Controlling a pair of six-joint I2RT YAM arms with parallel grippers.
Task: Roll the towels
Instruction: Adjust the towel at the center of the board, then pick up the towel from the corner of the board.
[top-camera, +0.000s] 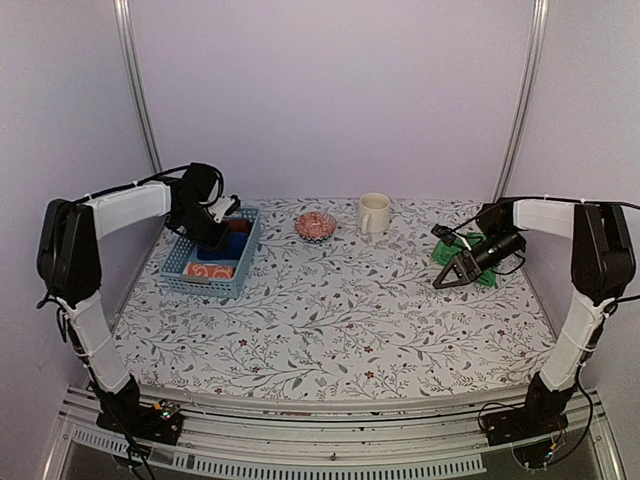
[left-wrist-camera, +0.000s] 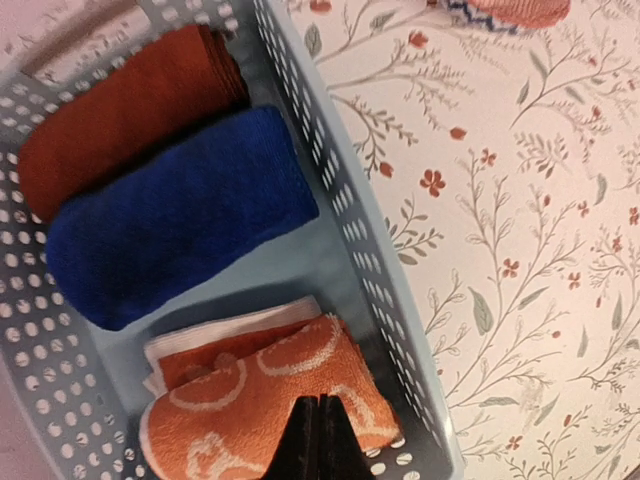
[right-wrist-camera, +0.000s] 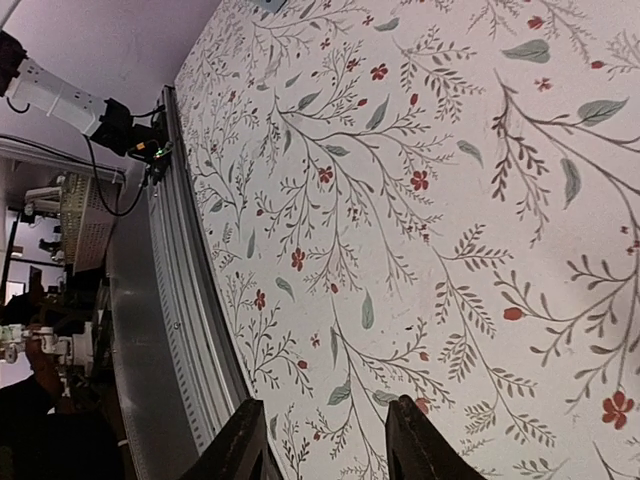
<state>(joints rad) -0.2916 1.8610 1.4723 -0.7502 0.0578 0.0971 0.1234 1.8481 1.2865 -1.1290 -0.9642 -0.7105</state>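
At the left, the orange towel (left-wrist-camera: 250, 400) sits rolled at the near end of the basket (left-wrist-camera: 340, 200), its long axis across the basket's width. The left claw (left-wrist-camera: 318, 440) is clenched on nothing, just over it. The cloth looks soft, light and limp, so I'd pinch an edge. Far right on the desk (top-camera: 350, 320), the green towel (top-camera: 488, 279) lies bunched by the released right claw (right-wrist-camera: 325, 405). I cannot tell its axis.

Lab test booth: plain lilac walls (top-camera: 330, 90), metal corner posts (top-camera: 138, 85), aluminium mounting rail (top-camera: 330, 415), floral-cloth table (top-camera: 330, 310).
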